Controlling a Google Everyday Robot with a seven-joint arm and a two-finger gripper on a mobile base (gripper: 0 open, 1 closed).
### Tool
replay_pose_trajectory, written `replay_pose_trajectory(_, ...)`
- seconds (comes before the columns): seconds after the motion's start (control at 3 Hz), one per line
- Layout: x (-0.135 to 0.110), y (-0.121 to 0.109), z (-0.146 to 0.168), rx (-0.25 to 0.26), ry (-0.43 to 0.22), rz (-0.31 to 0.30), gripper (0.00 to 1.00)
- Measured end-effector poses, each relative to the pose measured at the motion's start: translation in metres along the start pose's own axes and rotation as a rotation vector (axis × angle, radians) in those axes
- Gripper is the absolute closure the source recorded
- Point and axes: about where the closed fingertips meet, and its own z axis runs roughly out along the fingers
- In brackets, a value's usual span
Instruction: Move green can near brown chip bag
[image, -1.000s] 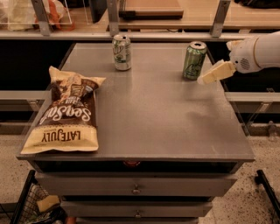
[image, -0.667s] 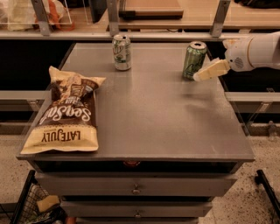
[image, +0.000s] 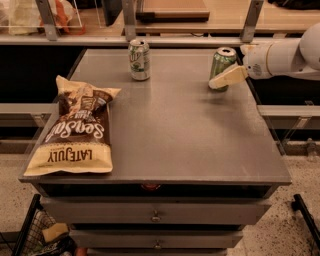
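Observation:
The green can (image: 220, 61) stands upright at the back right of the grey table (image: 170, 130). My gripper (image: 223, 80) reaches in from the right on a white arm (image: 280, 57) and sits right at the can, its pale tip overlapping the can's lower front. The brown chip bag (image: 75, 130) lies flat at the table's left front, far from the can, with "LATE JULY" lettering toward me.
A white-silver can with green lettering (image: 139, 60) stands at the back middle-left. A shelf rail with metal posts (image: 150, 40) runs behind the table. Drawers (image: 155, 215) sit under the tabletop, and a wire basket (image: 35, 235) is at the lower left.
My gripper has moved left and slightly down, from beside the green can to right against its lower front. The can, the bag and the other can have not moved.

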Motion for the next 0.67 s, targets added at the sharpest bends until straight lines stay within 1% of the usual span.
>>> replay_pose_trajectory(0.33,-0.0101,0.0063,0.0169,-0.041,-0.017,-0.015,0.01)
replay_pose_trajectory(0.67,-0.0179,0.0150,0.0264,-0.072,-0.025,-0.033,0.19)
